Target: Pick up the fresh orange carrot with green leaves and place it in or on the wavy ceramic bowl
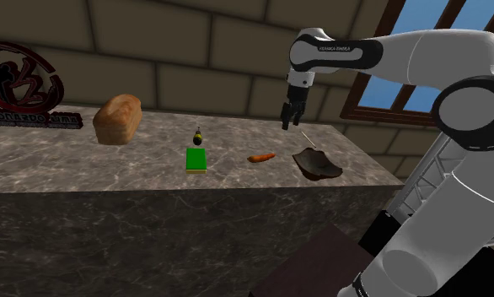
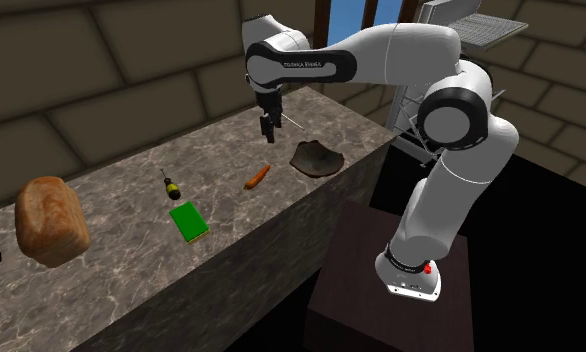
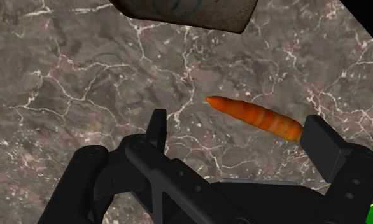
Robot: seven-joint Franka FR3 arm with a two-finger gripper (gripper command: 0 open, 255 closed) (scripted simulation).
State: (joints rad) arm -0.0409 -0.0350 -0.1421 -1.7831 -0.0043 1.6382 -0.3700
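Carrot (image 1: 261,157) lies flat on the marble counter (image 1: 68,164), orange and tapered. It is just beside the dark wavy bowl (image 1: 318,163), on the shoulder view's left of it, and the two do not touch. No part of the task is done: the carrot is not lifted, and nothing shows inside the bowl. The gripper (image 1: 286,123) hangs above the counter, a little beyond the carrot and bowl toward the far wall. Its fingers are spread wide. In the wrist view the carrot (image 3: 255,118) lies ahead between them, touched by neither. What is left, as I judge it, is the descent, the closing on the carrot, the lift, the short carry to the bowl and the release.

The bowl sits near the counter's end at the shoulder view's right and close to its near edge, so a drop aimed past the bowl could go over the side. The green sponge (image 1: 196,159) and the small screwdriver (image 1: 198,135) lie apart from the carrot on the left. The bread loaf (image 1: 117,118) is farther left again. None of them stands in the carrot's way to the bowl.
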